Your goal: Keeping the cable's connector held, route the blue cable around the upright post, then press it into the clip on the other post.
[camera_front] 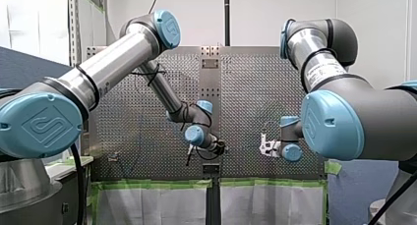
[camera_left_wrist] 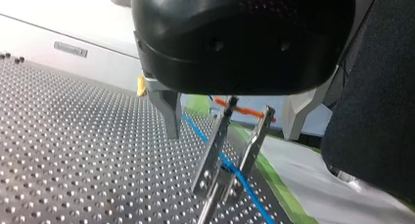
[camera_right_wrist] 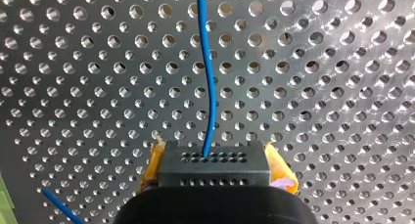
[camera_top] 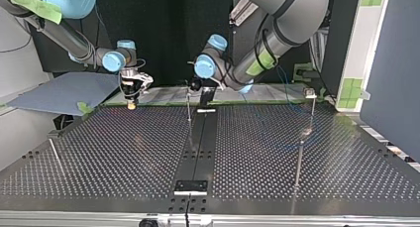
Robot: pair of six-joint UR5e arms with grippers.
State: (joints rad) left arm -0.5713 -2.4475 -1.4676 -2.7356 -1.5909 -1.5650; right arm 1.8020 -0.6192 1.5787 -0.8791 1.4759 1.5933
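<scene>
In the right wrist view my right gripper (camera_right_wrist: pixel 217 171) is shut on the black connector (camera_right_wrist: pixel 215 160), gripped between its yellow pads (camera_right_wrist: pixel 283 174). The blue cable (camera_right_wrist: pixel 209 87) runs out of the connector, away over the perforated table. In the left wrist view my left gripper (camera_left_wrist: pixel 230 135) is open, one finger on each side of the clip post (camera_left_wrist: pixel 214 153). The blue cable (camera_left_wrist: pixel 236 169) passes between the post's two metal prongs, touching neither finger. In the top view my left gripper (camera_top: pixel 198 85) hangs over a thin post (camera_top: pixel 189 110) and my right gripper (camera_top: pixel 131 97) is off to that view's left.
More thin upright posts stand on the perforated table (camera_top: pixel 124 152): two at the top view's right (camera_top: pixel 312 110) (camera_top: pixel 298 162) and one leaning at its left (camera_top: pixel 55 156). A dark rail (camera_top: pixel 200 142) runs down the middle. Green tape (camera_left_wrist: pixel 281 185) marks the table's edge.
</scene>
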